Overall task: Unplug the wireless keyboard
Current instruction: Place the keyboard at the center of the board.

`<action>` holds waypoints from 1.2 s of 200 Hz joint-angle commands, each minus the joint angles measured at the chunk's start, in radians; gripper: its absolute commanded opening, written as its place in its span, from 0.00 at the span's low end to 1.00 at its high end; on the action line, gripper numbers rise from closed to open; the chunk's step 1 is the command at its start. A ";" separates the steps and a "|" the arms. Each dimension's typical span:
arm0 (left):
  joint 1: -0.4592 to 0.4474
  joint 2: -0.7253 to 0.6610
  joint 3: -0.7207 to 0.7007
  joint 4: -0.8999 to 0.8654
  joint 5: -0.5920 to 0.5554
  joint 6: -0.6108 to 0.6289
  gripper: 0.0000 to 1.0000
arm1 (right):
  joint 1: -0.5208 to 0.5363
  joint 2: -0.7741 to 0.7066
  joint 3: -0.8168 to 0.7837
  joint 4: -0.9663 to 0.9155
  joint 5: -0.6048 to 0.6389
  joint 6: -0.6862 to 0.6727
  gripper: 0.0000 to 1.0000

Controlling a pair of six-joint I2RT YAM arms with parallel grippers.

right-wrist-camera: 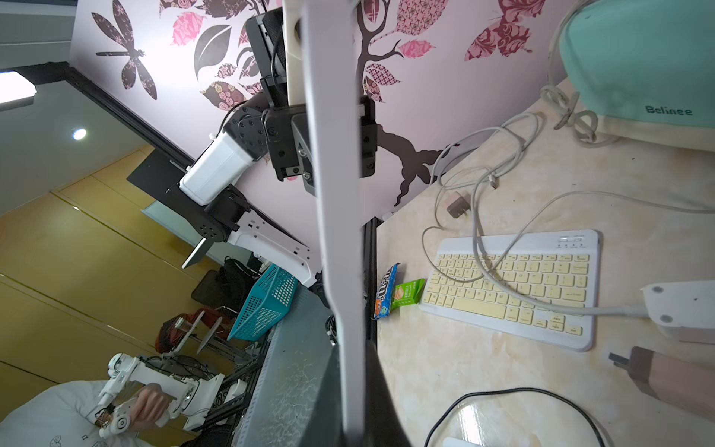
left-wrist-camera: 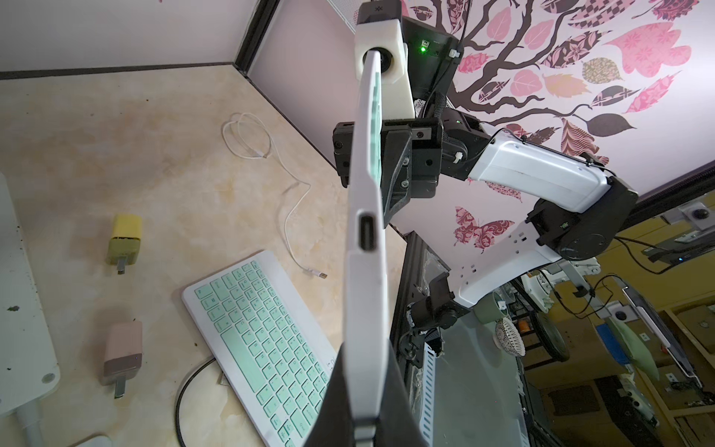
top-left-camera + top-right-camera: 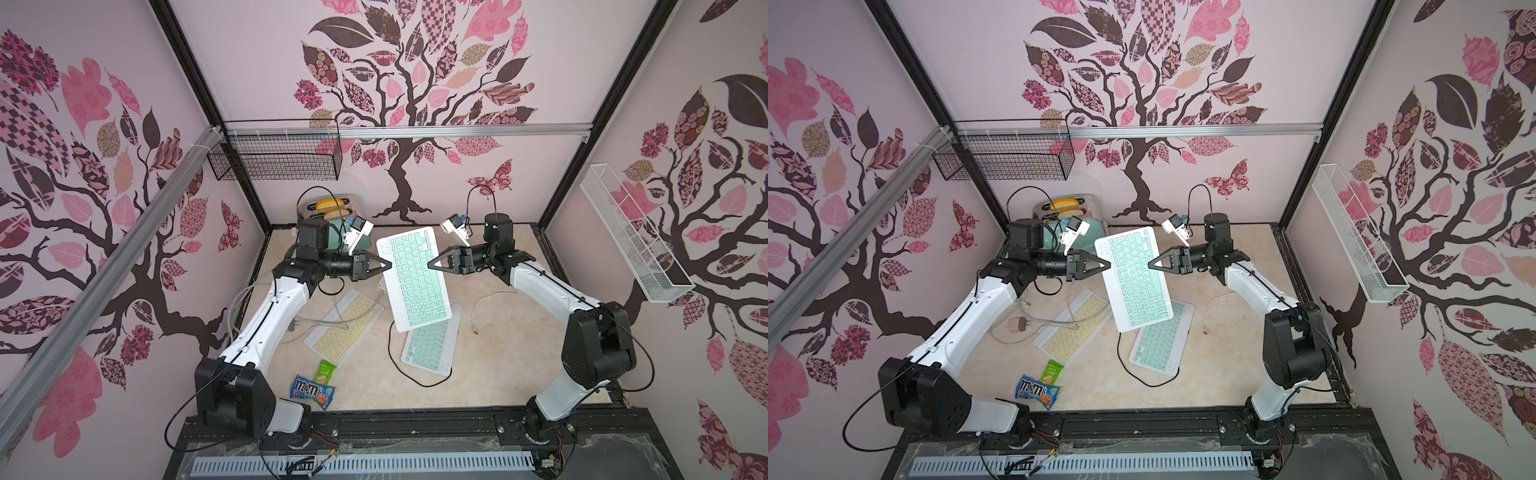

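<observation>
- Above the counter (image 3: 511, 365), the wireless keyboard (image 3: 415, 278) is held aloft between both claws.
- Its left edge sits clenched in the left claw (image 3: 388, 264), its right edge in the right claw (image 3: 430, 263).
- Only the left wrist view shows its edge port (image 2: 365, 234).

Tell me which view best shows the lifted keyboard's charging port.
Left wrist view: the charging port on the edge of the lifted keyboard faces the camera, empty. Both top views show only its keys; the right wrist view shows another edge, no port.
</observation>
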 commanded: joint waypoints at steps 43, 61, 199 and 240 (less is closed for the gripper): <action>0.101 0.009 0.001 0.070 -0.277 -0.049 0.50 | -0.045 0.008 0.088 -0.168 0.199 0.031 0.00; 0.138 -0.022 -0.008 -0.021 -0.384 0.004 0.50 | -0.068 0.014 0.141 -0.334 0.393 -0.026 0.00; 0.141 -0.201 -0.255 -0.096 -0.535 0.108 0.51 | -0.011 0.449 0.674 -0.783 0.991 -0.013 0.00; 0.140 -0.204 -0.266 -0.097 -0.543 0.114 0.51 | -0.006 0.542 0.774 -0.796 1.005 0.025 0.00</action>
